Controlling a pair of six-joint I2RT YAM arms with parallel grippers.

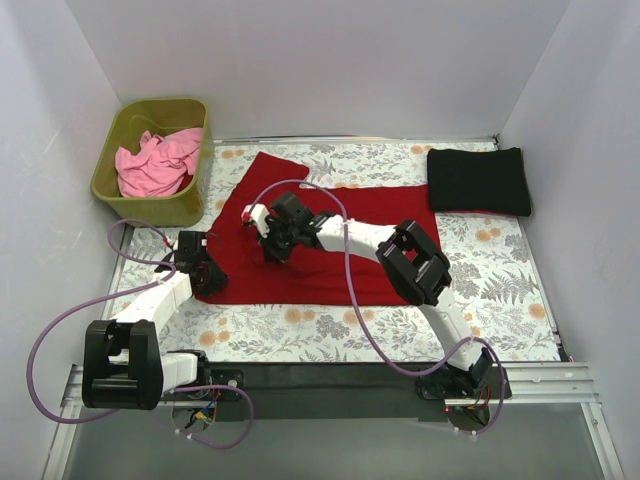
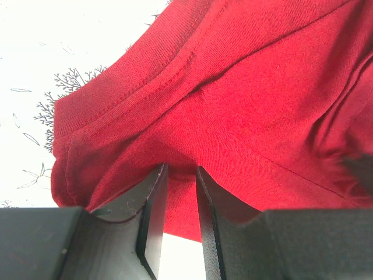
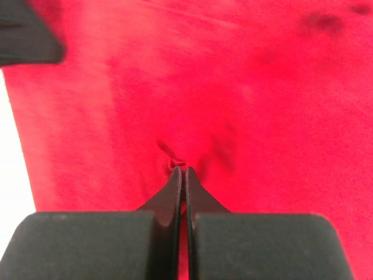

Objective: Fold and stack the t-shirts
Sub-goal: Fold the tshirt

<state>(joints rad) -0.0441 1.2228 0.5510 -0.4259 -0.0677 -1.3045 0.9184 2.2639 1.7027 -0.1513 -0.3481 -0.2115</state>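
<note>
Both pincers are at the dark red t-shirt (image 1: 310,285), left pincer (image 2: 182,169) still closing at its left hem, right pincer (image 3: 183,170) pinching mid-cloth; fold in hand, next probably needs a joint lift across.

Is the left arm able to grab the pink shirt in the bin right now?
Probably not yet. The left end effector is closing on the red shirt's edge. The pink shirt lies close by in the open bin, with nothing above it, so backing off should free the way.
</note>
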